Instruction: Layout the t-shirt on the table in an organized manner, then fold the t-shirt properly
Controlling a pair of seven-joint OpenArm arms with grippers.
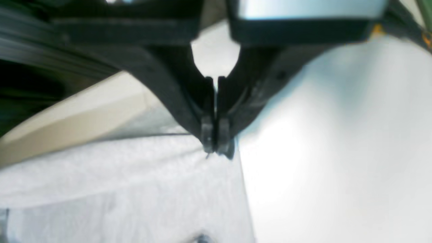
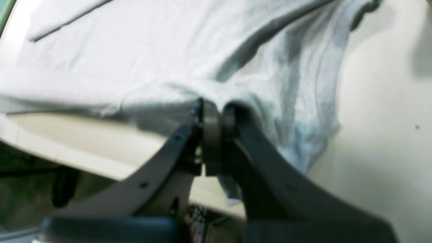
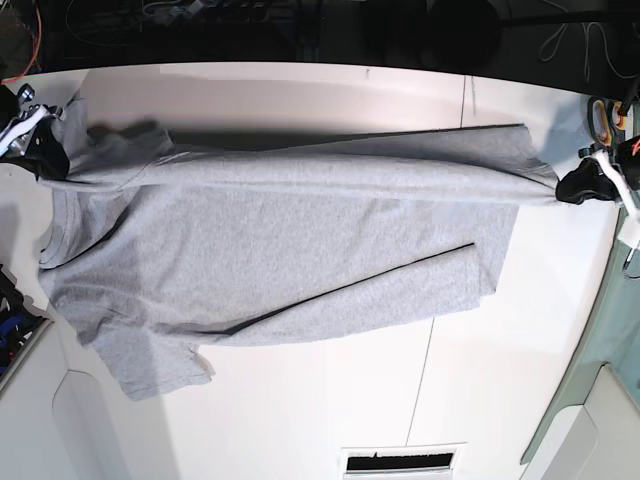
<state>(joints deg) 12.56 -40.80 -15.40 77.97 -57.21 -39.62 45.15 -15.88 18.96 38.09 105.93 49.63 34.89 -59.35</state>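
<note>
Heather-grey t-shirt (image 3: 290, 240) on a white table (image 3: 300, 400); black fingers (image 1: 207, 135).

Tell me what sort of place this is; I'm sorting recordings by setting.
Probably a robotics lab bench: a white table holding only a grey t-shirt, loose cables behind it, and a robot arm at each end.

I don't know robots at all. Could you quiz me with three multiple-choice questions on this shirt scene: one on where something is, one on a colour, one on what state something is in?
1. Where does the t-shirt lie?
A on the white table
B on a chair
C on the floor

2. What colour is the shirt?
A red
B light grey
C black

3. How does the right gripper stand?
A wide open
B out of sight
C shut on the t-shirt

Answers: 1 A, it is spread across the tabletop. 2 B, grey in every view. 3 C, fabric bunches between its closed fingertips.
</note>
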